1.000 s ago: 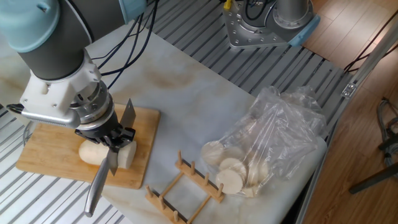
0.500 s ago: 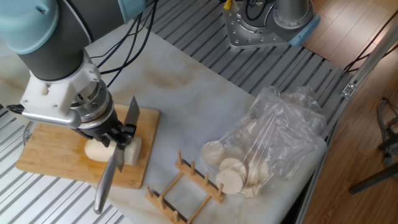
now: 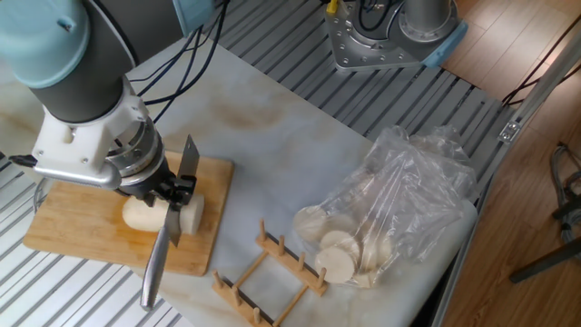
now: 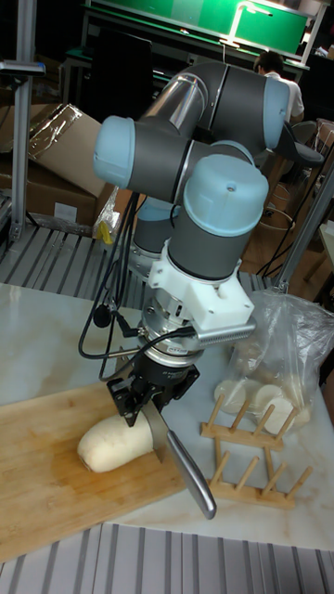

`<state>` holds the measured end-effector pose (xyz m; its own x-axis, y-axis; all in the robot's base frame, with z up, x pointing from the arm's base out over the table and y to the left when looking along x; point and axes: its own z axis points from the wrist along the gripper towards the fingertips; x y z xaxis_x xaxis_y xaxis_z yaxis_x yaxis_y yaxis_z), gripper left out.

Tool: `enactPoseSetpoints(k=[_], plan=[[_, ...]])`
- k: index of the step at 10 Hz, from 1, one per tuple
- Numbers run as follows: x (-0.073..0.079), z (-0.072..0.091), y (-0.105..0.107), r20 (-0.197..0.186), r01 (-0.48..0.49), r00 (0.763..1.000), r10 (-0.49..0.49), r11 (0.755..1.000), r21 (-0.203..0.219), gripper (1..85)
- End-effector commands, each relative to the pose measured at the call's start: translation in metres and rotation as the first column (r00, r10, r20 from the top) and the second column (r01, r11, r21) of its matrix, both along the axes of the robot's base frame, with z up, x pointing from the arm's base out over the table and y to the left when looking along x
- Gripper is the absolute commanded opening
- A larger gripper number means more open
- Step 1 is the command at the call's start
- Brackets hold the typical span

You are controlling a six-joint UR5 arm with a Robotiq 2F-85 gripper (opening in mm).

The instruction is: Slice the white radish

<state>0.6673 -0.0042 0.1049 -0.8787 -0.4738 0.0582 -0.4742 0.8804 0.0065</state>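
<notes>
The radish (image 3: 145,214) lies on its side on the wooden board (image 3: 73,222), near the board's right end, rounded end toward the left in the tall view (image 4: 113,439). The gripper (image 3: 171,195) stands directly over the radish's cut end, its jaws clamped on a knife (image 3: 171,238). The knife runs through the fingers: the grey blade (image 3: 188,160) sticks up and back behind the gripper, while the metal handle (image 3: 155,274) slants down and forward past the board's front edge. In the tall view the blade (image 4: 154,434) sits against the radish at its right end, with the handle (image 4: 195,482) reaching out over the table (image 3: 272,173) toward the camera. Whether the edge has entered the flesh cannot be told.

Just right of the board a small wooden rack (image 3: 268,272) rests on the pale tabletop. Farther right lies a clear plastic bag (image 3: 399,200) holding pale round slices (image 3: 338,254). The arm (image 4: 204,167) bends down from behind, cables (image 3: 182,64) trailing across the table
</notes>
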Motion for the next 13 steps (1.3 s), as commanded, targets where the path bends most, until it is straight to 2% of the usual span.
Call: enactPoseSetpoints(k=[1, 2, 4, 6, 7, 8, 10, 13], plan=[[-0.001, 0.001, 0.01, 0.003, 0.033, 0.999, -0.033, 0.999, 0.023, 39.7], [-0.002, 0.004, 0.013, -0.001, 0.037, 0.999, -0.037, 0.999, 0.024, 39.7], [-0.004, 0.014, 0.02, -0.014, 0.028, 1.0, -0.028, 0.998, 0.057, 39.7], [-0.009, 0.024, 0.021, -0.028, 0.027, 0.999, -0.026, 0.998, 0.061, 38.3], [-0.007, 0.024, 0.021, -0.02, 0.038, 0.999, -0.037, 0.998, 0.059, 33.0], [-0.005, 0.024, 0.023, -0.018, 0.044, 0.999, -0.043, 0.997, 0.063, 31.7], [0.004, 0.027, 0.027, -0.013, 0.053, 0.999, -0.052, 0.997, 0.058, 31.0], [0.012, 0.021, 0.034, -0.007, 0.071, 0.997, -0.071, 0.996, 0.056, 32.7]])
